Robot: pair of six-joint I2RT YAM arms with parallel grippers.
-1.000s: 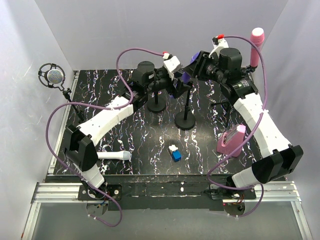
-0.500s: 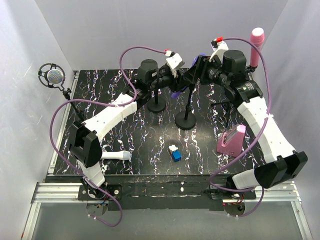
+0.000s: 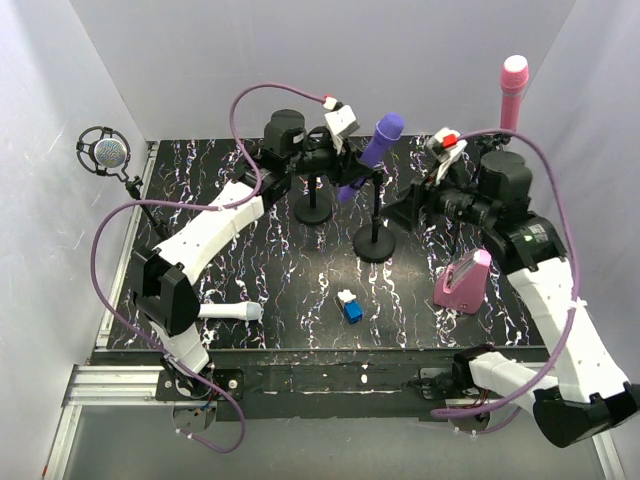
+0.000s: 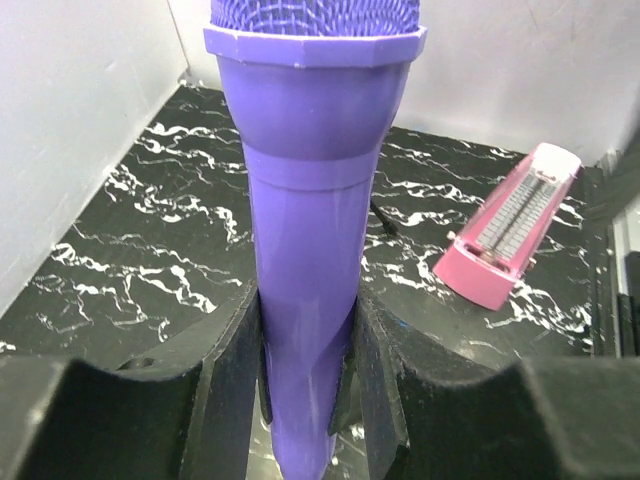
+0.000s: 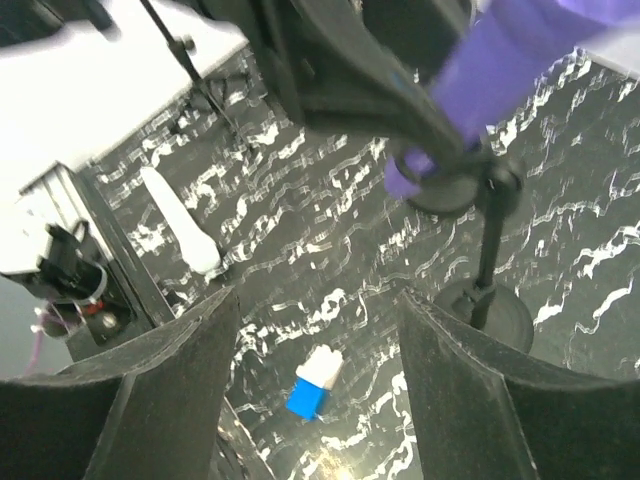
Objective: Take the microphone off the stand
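Your right hand (image 5: 315,300) is pulling back to the right, its jaws spreading wide around nothing. Your left hand (image 4: 305,370) is clamping the shaft of the microphone (image 3: 372,150), which is leaning tilted at the top of the stand (image 3: 374,225), far centre of the tabletop (image 3: 280,280).

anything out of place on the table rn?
A white microphone lies flat on the table near its front left edge, off any stand, while the pink microphone and silver microphone sit on stands. The purple microphone is tilted in the left gripper, as expected for this task.
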